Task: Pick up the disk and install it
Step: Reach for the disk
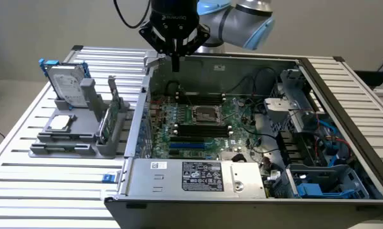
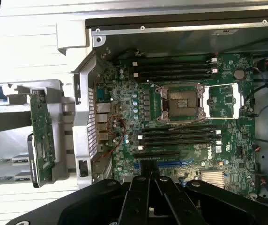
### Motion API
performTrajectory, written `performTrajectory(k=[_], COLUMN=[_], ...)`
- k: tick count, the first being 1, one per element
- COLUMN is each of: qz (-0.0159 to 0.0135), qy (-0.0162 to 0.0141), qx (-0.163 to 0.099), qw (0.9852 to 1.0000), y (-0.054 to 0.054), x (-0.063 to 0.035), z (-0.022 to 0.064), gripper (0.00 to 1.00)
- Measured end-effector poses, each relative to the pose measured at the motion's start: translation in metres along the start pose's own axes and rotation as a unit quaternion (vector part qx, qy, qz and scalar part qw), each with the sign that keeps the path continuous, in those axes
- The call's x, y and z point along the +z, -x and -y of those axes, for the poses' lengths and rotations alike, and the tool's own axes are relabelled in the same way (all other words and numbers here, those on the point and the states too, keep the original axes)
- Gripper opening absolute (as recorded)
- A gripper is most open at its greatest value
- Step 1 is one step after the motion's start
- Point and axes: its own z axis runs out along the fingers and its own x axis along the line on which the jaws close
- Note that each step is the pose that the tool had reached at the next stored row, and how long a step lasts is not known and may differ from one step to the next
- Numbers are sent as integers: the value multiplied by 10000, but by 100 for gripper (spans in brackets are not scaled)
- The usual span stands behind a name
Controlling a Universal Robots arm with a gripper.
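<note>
nearest in the exterior view, at the front of the open computer case (image 1: 242, 214), a silver power supply (image 1: 198, 176) with a printed label, and to the exterior view's right of it a blue plastic bay (image 1: 312, 190)

further in, flat on the case floor, the green motherboard (image 1: 178, 124), with a bare processor socket (image 1: 204, 114) at its middle between black memory slots

outside the case, on the exterior view's left, a grey holder (image 1: 70, 143) on the slatted metal table (image 1: 38, 191): a small square silver chip (image 1: 61, 121) lying flat on its near part, a thin green card (image 1: 111, 112) standing on edge along the side next to the case

at the holder's far end, the disk (image 1: 69, 86), propped upright, label side towards the camera, blue frame at its top edge, untouched and well apart from the gripper

farther back, above the motherboard, the gripper (image 1: 174, 68), pointing straight down, closed tight and gripping nothing

from the wrist view, dark fingers (image 2: 138, 197) drawn together over the motherboard, with the socket and memory slots beneath and the green card off to the side in its holder
</note>
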Motion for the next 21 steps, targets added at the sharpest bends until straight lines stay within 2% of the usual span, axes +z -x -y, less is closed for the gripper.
performTrajectory(k=[11, 16, 21], qz=[0, 0, 1], qy=[0, 0, -7], qx=[0, -1, -1], qw=[10000, 10000, 10000], y=[-2, -203, -444], x=[0, -1, 15], z=[0, -30, -154], gripper=[11, 11, 11])
